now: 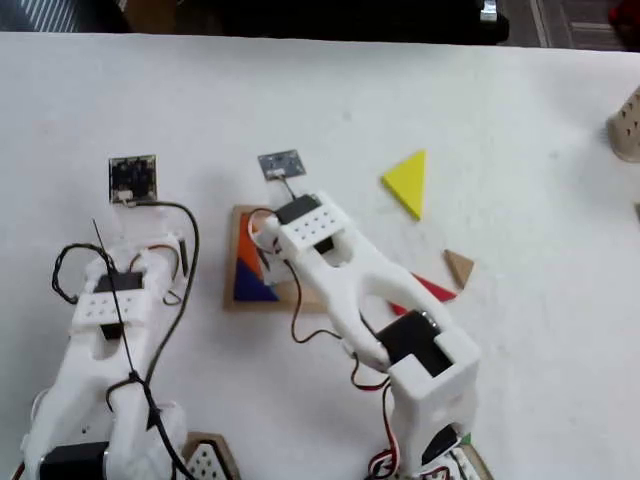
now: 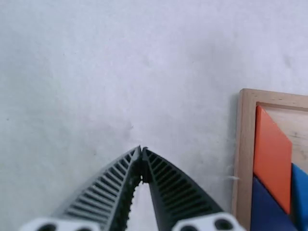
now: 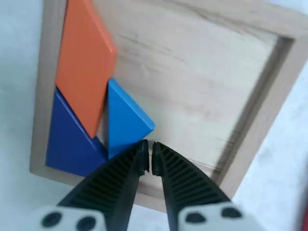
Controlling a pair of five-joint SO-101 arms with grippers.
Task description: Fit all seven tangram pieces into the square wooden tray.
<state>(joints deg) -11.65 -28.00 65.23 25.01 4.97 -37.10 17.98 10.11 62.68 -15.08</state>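
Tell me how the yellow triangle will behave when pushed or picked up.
The yellow triangle lies flat on the table, so it probably slides rather than rolls or tips. It looks like a thin rigid block, likely stiff and light. Its low edges may make gripping awkward.

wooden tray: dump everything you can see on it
The wooden tray is square, made of pale wood with visible grain, with a raised rim around a recessed floor. It lies flat on the white table. An orange parallelogram, a dark blue triangle and a light blue triangle sit packed along one side; the rest of the floor is bare. The right end effector is over it, shut, beside the light blue triangle; contact cannot be told.
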